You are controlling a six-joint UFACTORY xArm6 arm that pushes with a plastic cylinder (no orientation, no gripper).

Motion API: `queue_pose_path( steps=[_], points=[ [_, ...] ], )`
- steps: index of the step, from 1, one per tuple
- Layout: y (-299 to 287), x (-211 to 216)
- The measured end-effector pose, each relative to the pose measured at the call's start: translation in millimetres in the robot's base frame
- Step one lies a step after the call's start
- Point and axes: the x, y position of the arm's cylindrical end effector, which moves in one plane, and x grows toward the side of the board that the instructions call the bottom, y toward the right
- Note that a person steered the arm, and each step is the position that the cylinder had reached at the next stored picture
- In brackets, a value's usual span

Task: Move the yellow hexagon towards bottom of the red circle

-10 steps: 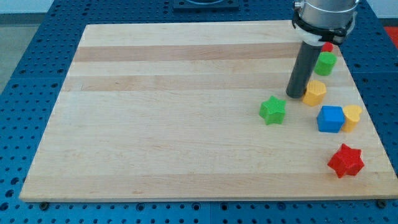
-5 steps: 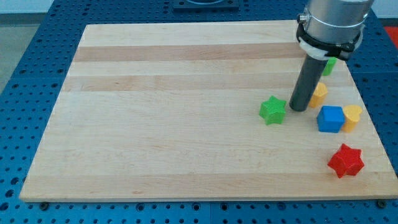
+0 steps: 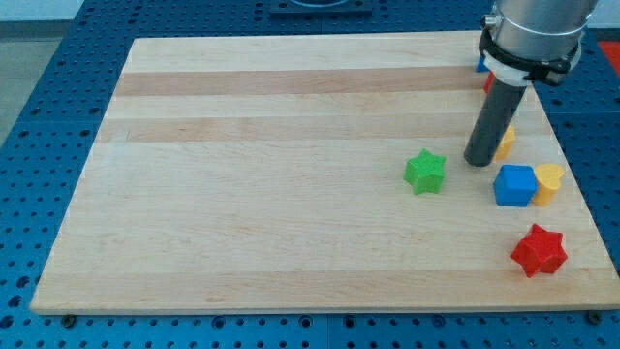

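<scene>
Camera view: my tip [image 3: 480, 162], a bare rod with no fingers to open or close, touches the yellow hexagon [image 3: 504, 142] on its right. The green star [image 3: 425, 172] lies left, the blue cube [image 3: 514, 185] lower right. The red circle [image 3: 490, 83] peeks out above, mostly hidden.

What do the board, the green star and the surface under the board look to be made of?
Board: likely wood, pale and matte, with lengthwise grain and joined strips. Green star: probably plastic, uniform saturated colour, slight sheen. Blue surface underneath: perforated with a regular hole grid, possibly painted metal; I cannot be sure.
</scene>
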Motion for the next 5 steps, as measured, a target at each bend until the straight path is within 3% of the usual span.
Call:
queue_pose_path(
  steps=[5],
  points=[
    [17.0, -13.6]
  ],
)
